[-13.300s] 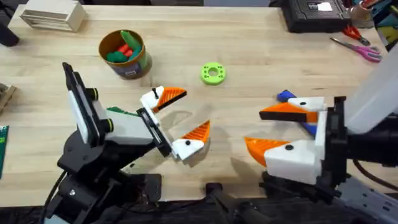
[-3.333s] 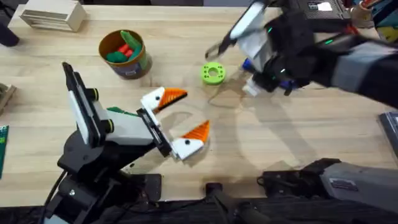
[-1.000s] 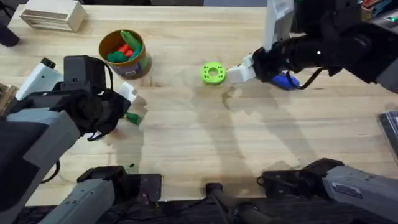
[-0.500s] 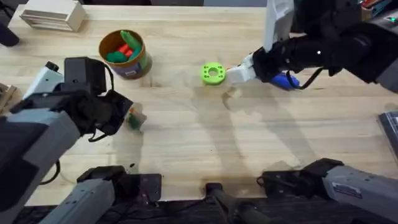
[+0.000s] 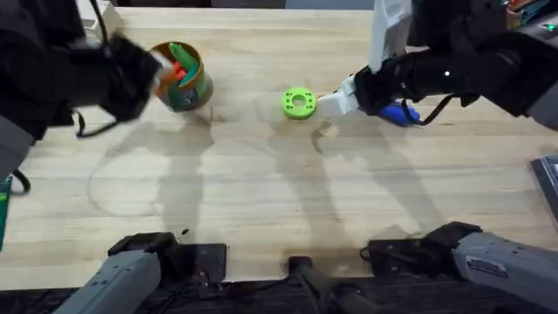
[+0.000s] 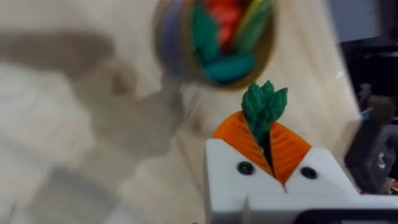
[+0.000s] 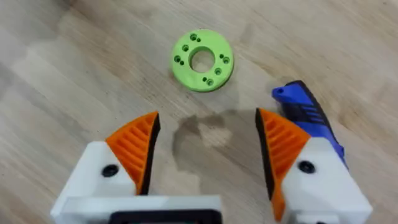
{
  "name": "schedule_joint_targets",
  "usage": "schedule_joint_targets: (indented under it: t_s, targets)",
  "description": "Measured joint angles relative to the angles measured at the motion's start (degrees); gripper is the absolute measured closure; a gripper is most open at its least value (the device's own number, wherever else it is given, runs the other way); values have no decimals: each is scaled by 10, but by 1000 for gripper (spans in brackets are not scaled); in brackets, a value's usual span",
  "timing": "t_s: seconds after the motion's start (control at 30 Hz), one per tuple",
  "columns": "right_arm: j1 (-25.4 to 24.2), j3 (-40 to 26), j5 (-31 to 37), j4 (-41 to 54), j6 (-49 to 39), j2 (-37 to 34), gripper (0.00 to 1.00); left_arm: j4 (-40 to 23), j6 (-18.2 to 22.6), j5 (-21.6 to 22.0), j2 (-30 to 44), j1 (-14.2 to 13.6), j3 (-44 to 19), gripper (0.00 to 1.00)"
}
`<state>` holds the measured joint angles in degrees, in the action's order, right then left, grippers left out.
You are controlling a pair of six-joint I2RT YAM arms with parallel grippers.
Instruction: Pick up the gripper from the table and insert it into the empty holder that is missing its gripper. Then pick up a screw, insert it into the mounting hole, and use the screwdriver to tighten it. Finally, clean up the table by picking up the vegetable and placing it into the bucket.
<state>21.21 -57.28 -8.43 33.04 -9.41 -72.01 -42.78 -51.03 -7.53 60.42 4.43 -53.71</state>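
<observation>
My left gripper is shut on the vegetable, a small dark green piece sticking up between its orange pads. It hovers close to the bucket, which holds red and green toy pieces. From overhead the left arm looms dark and blurred beside the bucket. My right gripper is open over bare wood. The blue screwdriver lies beside one finger and also shows overhead under the right arm. The loose gripper, the empty holder and the screw are out of view.
A bright green ring lies mid-table just ahead of my right gripper, and shows in the right wrist view. Pink-handled scissors and a black box sit at the far right. A slatted wooden block is at the far left.
My left arm has lifted the vegetable off the table and swung up and back toward the bucket. The right arm has come down by the green ring.
</observation>
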Motion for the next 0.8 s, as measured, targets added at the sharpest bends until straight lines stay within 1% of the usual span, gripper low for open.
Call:
schedule_joint_targets:
  t_s: [0.1, 0.23, 0.37, 0.53, 0.7, 0.73, 0.77, 0.8]
  targets:
    - [0, 0, 0, 0, 0, 0, 145, 69, 38, 17, 1, 0, -4, 987]
    - [0, 0, 0, 0, 0, 0, 144, 132, 65, 48, 28, 0, -5, 988]
    - [0, 0, 0, 0, 0, 0, 145, 172, 76, 72, 92, 0, -5, 988]
    - [0, 0, 0, 0, 0, 0, 144, 241, 81, 76, 176, 0, -5, 988]
    - [0, 0, 0, 0, 0, 0, 145, 255, 82, 73, 210, 0, -5, 987]
    - [0, 0, 0, 0, 0, 0, 145, 254, 87, 74, 214, 0, -5, 913]
    - [0, 0, 0, 0, 0, 0, 145, 255, 86, 74, 218, 0, -5, 816]
    - [0, 0, 0, 0, 0, 0, 145, 255, 86, 74, 220, 0, -5, 673]
